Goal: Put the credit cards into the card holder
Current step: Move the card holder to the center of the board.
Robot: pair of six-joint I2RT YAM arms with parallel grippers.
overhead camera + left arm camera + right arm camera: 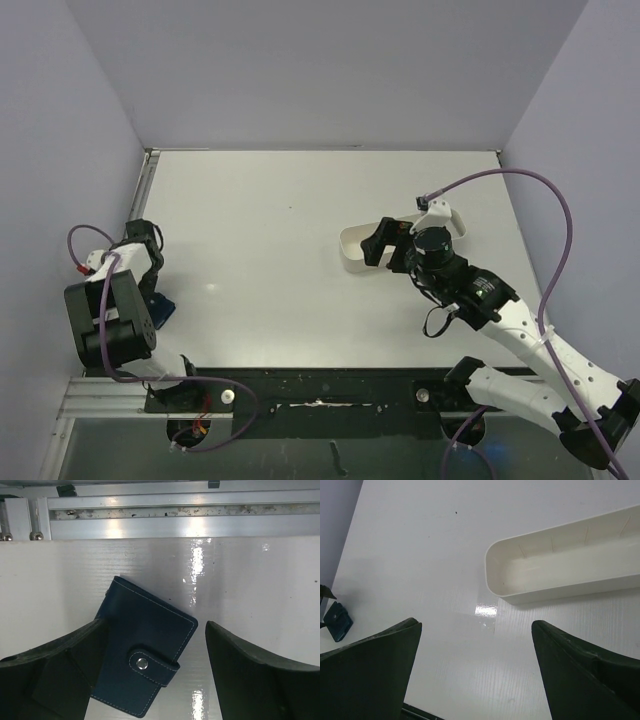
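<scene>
Step, prob.: securing card holder [145,655]. It lies shut on counter [250,580] between wide L tool [155,625]; R tool [476,625] wide by white tray [492,580]; credit cards unseen. Next: grip, unsnap

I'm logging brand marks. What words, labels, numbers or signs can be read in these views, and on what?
None can be read. The card holder shows only stitching and a plain snap; the white tray and the table carry no print.
</scene>
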